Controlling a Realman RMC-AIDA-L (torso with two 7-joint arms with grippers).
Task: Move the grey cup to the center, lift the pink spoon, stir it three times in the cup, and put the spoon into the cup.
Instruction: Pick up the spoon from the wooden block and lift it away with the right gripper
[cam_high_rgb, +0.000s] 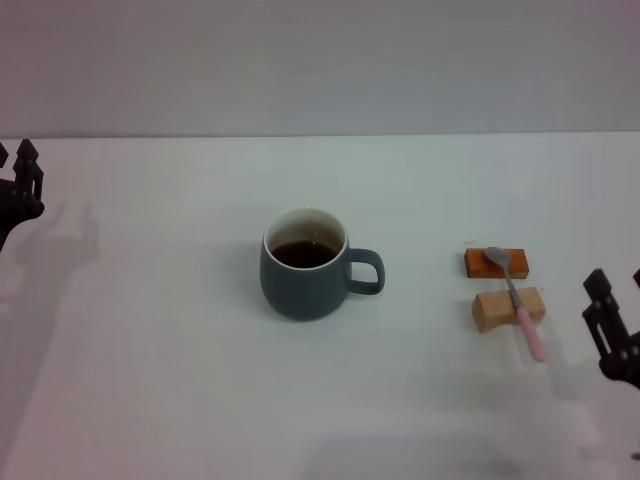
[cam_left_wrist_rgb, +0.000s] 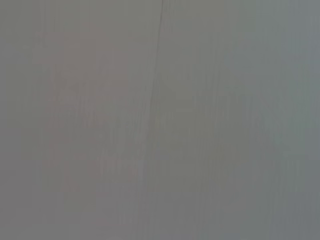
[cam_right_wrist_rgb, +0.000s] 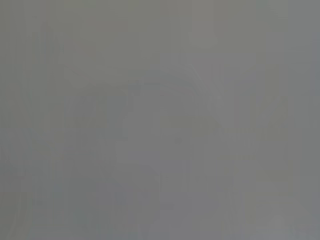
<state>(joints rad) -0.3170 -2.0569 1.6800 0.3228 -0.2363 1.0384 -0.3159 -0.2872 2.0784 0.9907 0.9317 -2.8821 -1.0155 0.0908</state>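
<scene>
Only the tips of the robot's two arms show, both in the head view. The left gripper, at the far left edge of the scene, is matt black, with slim fingers ending in small pointed, angular tips above a darker blocky body. The right gripper, at the near right edge, is the same matt black, built with slim fingers with rounded, knobbly outlines. No cables, screws or markings can be made out on either. Both wrist views show only plain grey.
</scene>
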